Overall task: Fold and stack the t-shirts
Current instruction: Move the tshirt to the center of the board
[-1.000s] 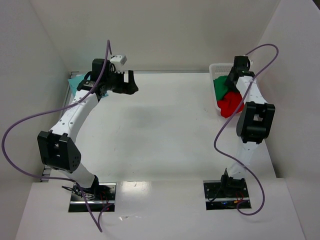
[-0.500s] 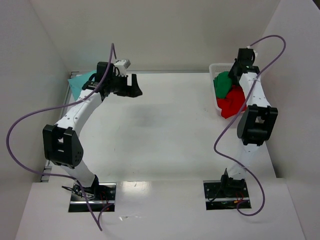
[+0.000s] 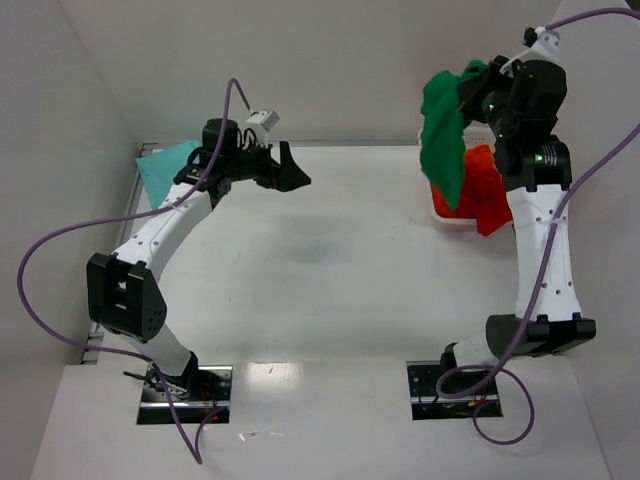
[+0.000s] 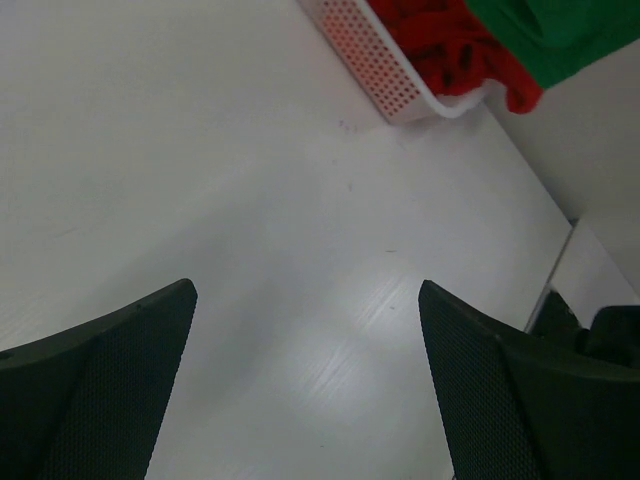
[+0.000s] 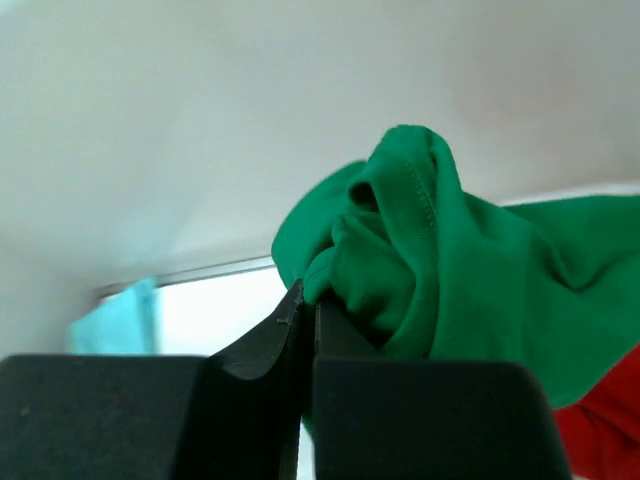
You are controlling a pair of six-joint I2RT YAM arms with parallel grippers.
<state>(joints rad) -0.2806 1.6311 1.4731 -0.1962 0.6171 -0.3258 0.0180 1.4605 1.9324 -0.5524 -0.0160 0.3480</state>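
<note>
My right gripper is raised high above the basket, shut on the dark green t-shirt, which hangs down from it. In the right wrist view the green cloth bunches at the pinched fingertips. A bright red t-shirt hangs over the edge of the white mesh basket. The pale teal t-shirt lies at the back left corner. My left gripper hovers open over the table's back left, nothing between its fingers.
White walls enclose the table on the left, back and right. The basket with red cloth stands at the back right edge. Purple cables loop from both arms. The two arm bases sit at the near edge.
My right gripper closed on the green t-shirt in the basket and rose steeply, lifting it and leaving the red cloth behind. My left gripper drifted a little to the right, still open.
</note>
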